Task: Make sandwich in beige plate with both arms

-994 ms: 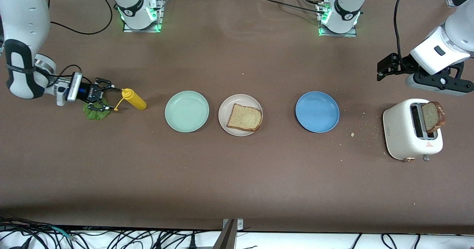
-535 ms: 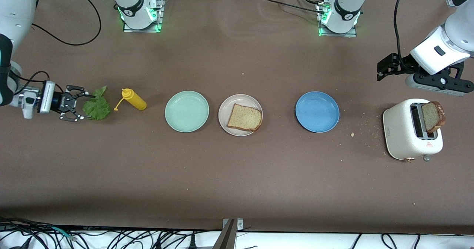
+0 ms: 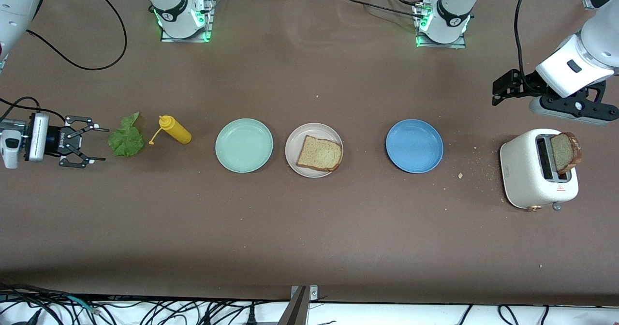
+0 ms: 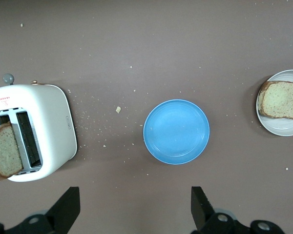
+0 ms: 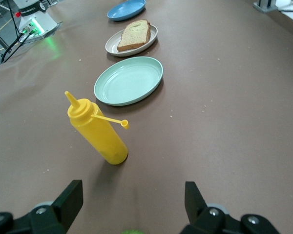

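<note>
Green lettuce (image 3: 126, 140), clear from the front, barely shows between the right end effector's (image 3: 92, 144) wide-open fingers.

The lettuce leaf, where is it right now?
In the front view the lettuce leaf lies flat on the table toward the right arm's end, between the open right gripper and the yellow squeeze bottle.

A row of things is running across the middle of the table (image 3: 309, 228): lettuce leaf (image 3: 126, 139), yellow squeeze bottle (image 3: 175, 129), mint-green plate (image 3: 244, 145), beige plate (image 3: 314, 150) carrying a bread slice (image 3: 319, 154), blue plate (image 3: 414, 145), and toaster (image 3: 537, 175) near the left arm's edge. Gaps are lying open between them, the widest between blue plate and toaster. The strips along both long edges are lying open.
</note>
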`<state>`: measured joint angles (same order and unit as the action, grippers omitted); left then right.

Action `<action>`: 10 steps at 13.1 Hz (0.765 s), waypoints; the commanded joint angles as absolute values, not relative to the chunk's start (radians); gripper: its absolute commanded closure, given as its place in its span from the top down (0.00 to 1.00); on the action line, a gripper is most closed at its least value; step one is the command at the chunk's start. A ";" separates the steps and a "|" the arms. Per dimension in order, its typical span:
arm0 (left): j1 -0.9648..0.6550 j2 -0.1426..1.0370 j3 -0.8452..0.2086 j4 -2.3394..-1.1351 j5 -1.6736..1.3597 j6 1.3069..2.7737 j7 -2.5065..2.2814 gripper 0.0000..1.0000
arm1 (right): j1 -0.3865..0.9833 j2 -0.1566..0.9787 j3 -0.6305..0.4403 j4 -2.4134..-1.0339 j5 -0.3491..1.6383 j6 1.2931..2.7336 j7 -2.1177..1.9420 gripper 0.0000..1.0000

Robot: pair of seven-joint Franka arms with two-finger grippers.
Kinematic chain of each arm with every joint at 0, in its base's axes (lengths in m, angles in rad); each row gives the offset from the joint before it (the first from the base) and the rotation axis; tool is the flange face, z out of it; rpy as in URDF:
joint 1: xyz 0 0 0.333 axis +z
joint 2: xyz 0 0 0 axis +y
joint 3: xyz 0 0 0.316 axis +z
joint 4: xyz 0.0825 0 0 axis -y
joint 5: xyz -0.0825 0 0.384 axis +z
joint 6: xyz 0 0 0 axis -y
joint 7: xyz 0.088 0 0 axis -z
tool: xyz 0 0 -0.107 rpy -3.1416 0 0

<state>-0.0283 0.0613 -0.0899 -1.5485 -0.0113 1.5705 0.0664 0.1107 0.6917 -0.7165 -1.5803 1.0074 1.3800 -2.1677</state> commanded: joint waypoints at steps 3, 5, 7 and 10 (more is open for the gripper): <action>-0.028 0.046 -0.087 -1.555 -0.017 1.575 0.071 1.00 | 0.114 0.587 -0.659 -1.517 0.802 1.455 -1.787 0.99; -0.028 0.046 -0.087 -1.554 -0.017 1.575 0.071 1.00 | 0.109 0.479 -0.547 -1.540 0.620 1.563 -1.573 0.99; -0.028 0.046 -0.087 -1.554 -0.017 1.574 0.071 1.00 | 0.107 0.399 -0.467 -1.574 0.464 1.652 -1.311 0.99; -0.028 0.046 -0.087 -1.555 -0.017 1.574 0.071 1.00 | 0.107 0.312 -0.368 -1.650 0.249 1.745 -0.960 0.99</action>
